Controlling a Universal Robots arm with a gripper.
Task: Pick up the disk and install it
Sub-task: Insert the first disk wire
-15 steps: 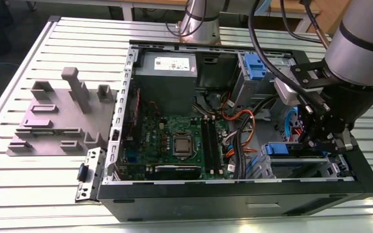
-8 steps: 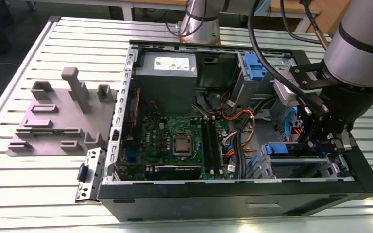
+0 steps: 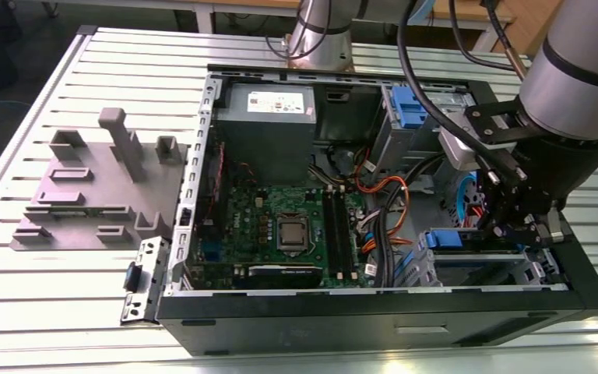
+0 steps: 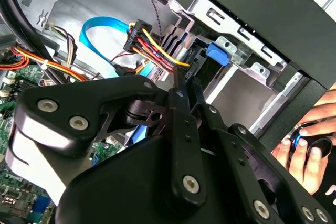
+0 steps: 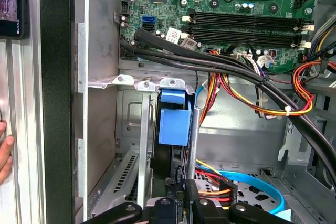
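The disk stands edge-on in the metal drive cage at the case's front corner, its blue carrier tab uppermost. In the exterior view the blue tab of the disk shows at the cage on the exterior view's right. My gripper hangs just behind the disk's rear end, its black fingers close together and most likely holding something thin. In the second wrist view the gripper points at the blue tab, next to a cable plug. In the exterior view the gripper reaches down into the case.
The open case holds a motherboard, a grey power-supply box, and orange, yellow and black cable bundles running close to the cage. A grey fixture sits on the table. A person's hand rests outside the case wall.
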